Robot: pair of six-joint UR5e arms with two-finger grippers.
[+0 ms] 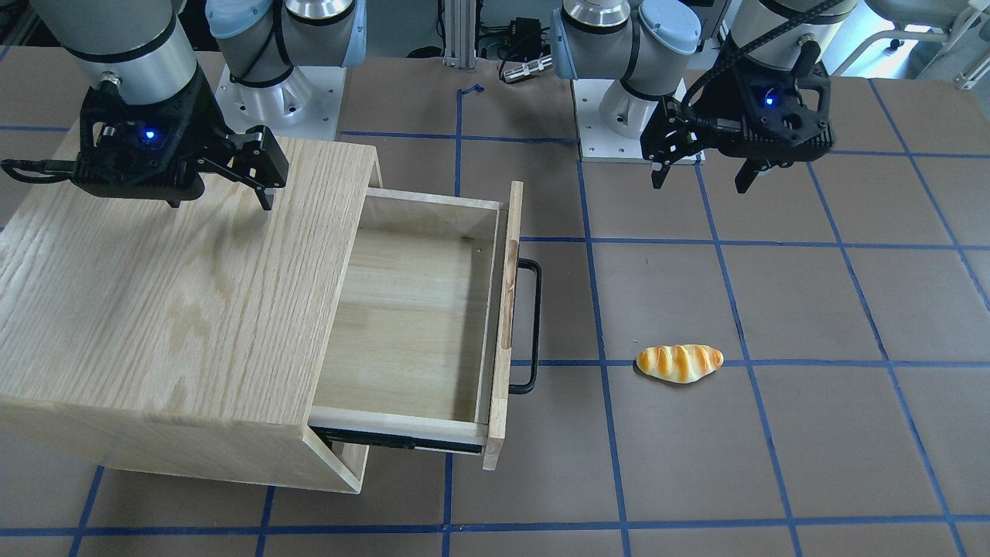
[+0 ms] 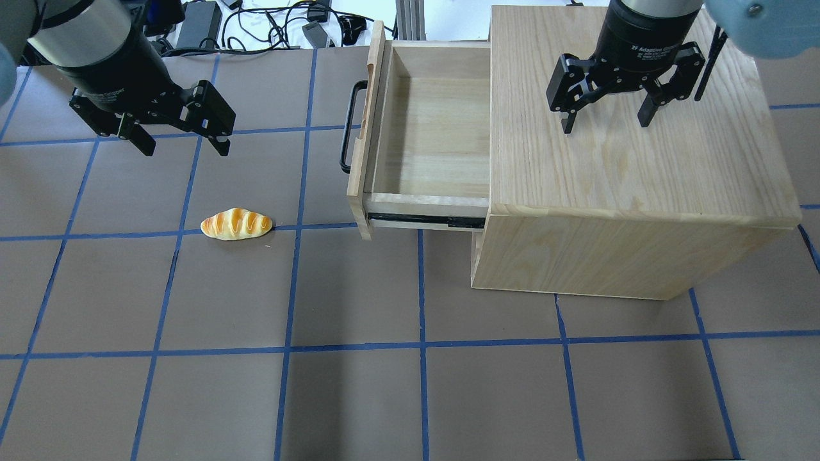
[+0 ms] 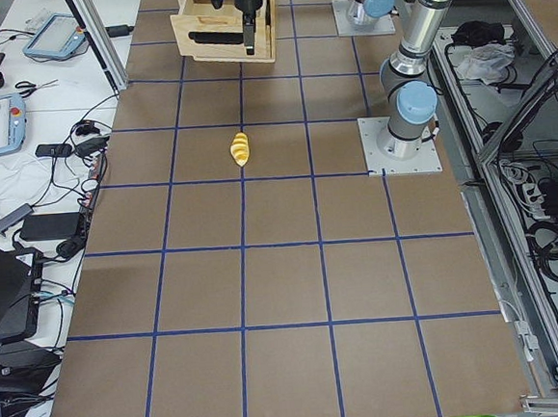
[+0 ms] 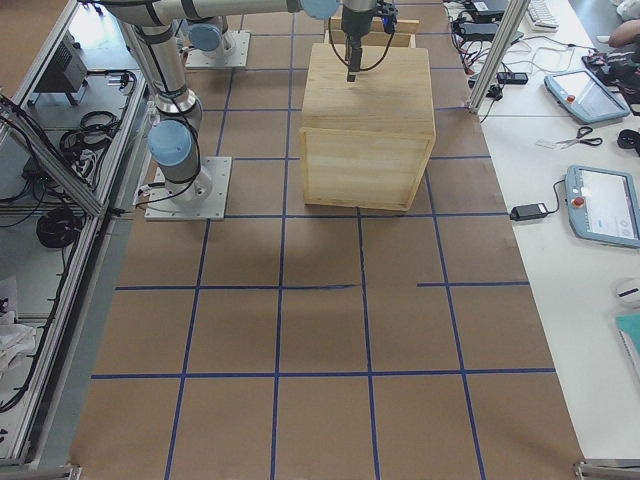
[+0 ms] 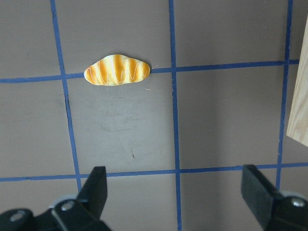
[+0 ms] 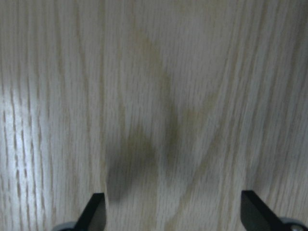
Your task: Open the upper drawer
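The upper drawer (image 1: 418,325) is a pale wood box, pulled far out of the oak cabinet (image 1: 155,294), and its inside is empty. Its black bar handle (image 1: 530,325) sticks out from the front panel. In the overhead view the drawer (image 2: 435,128) and its handle (image 2: 348,128) point toward the robot's left side. My left gripper (image 2: 186,150) is open and empty above the mat, well apart from the handle; it also shows in the front view (image 1: 702,184). My right gripper (image 2: 606,125) is open and empty just above the cabinet's top (image 6: 159,96).
A toy bread roll (image 2: 236,225) lies on the brown mat to the left of the drawer, also in the left wrist view (image 5: 117,70). The cabinet (image 4: 368,130) stands at the table's far side. Cables and tablets lie beyond the table edge.
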